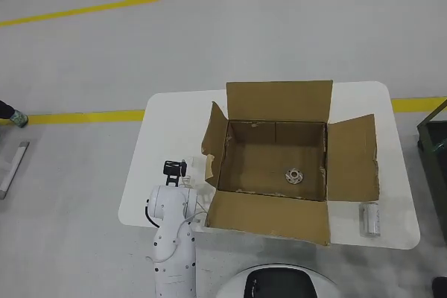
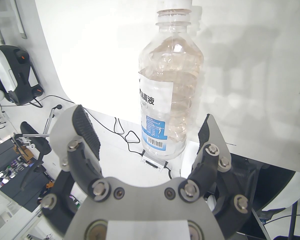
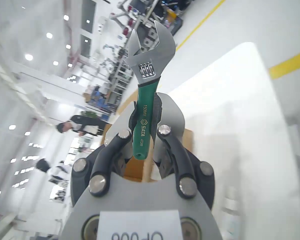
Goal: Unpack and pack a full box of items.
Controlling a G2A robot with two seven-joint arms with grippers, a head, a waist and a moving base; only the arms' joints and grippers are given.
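My left tool (image 2: 143,116): the fingers are wide apart and hold nothing.
Bottle (image 2: 170,76): it is see-through with a white cap. It is on the white desk (image 1: 171,119), just in front of my left tool and in line with the gap. Nothing touches it. I cannot tell if it stands or lies.
My right tool (image 3: 147,106): it is clamped tight on the green handle of a wrench (image 3: 150,58). The wrench is up in the air, with its silver head pointing away from the tool.
Box (image 1: 272,216): it sits open on the desk with all four flaps folded out.
In the box: I see just one small metal ring (image 1: 293,176) on the bottom.
Out on the desk: another clear bottle (image 1: 370,218) lies by the far side flap.
Done, I think: most of the unpacking, since the box is nearly bare.
Left, I think: put the wrench down, take the ring out, then pack everything back in.
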